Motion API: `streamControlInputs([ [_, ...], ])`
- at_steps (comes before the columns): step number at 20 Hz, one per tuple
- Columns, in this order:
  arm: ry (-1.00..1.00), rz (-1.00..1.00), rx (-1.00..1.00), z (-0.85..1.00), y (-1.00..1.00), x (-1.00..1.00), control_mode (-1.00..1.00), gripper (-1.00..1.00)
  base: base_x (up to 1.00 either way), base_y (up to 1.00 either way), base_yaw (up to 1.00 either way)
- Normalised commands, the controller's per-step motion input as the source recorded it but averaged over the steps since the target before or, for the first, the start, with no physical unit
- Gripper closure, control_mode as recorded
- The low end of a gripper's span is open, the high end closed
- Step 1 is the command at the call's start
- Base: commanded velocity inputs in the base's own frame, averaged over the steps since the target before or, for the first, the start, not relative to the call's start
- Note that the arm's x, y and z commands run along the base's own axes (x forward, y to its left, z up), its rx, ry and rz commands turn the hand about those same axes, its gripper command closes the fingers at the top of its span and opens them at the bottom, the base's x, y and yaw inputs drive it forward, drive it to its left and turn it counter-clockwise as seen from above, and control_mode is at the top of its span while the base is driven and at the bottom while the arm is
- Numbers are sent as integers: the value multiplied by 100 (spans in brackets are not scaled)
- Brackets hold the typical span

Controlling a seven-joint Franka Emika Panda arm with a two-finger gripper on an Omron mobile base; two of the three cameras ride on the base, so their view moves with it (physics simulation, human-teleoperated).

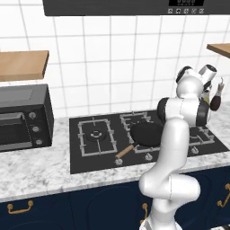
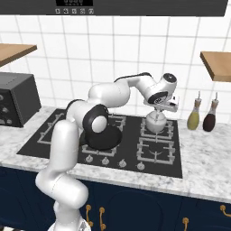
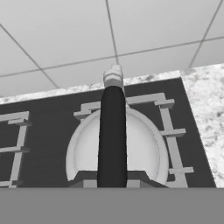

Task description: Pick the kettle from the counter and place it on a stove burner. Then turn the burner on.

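Observation:
The small silver-white kettle stands on the stove's back right burner, or hangs just above it; I cannot tell which. My gripper comes down from above and is shut on its dark arched handle. In the hand view the rounded kettle body spreads under the handle, with the spout pointing at the tiled wall. The fingertips flank the handle at the bottom edge. The speckled counter runs on both sides of the black stove.
A black frying pan with a wooden handle sits on a middle burner. Stove knobs line the front edge. Two slim bottles stand right of the stove. A black oven stands at the left, and wooden shelves hang above.

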Motion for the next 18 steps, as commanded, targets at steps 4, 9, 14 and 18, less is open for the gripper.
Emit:
streamControlInputs([
  [4,0,0,0,0,0,0,-100,-100,0,0,0],
  [9,1,0,0,0,0,0,-100,-100,0,0,0],
  [14,3,0,0,0,0,1,-100,-100,0,0,0],
  [18,1,0,0,4,0,5,-100,-100,0,0,0],
])
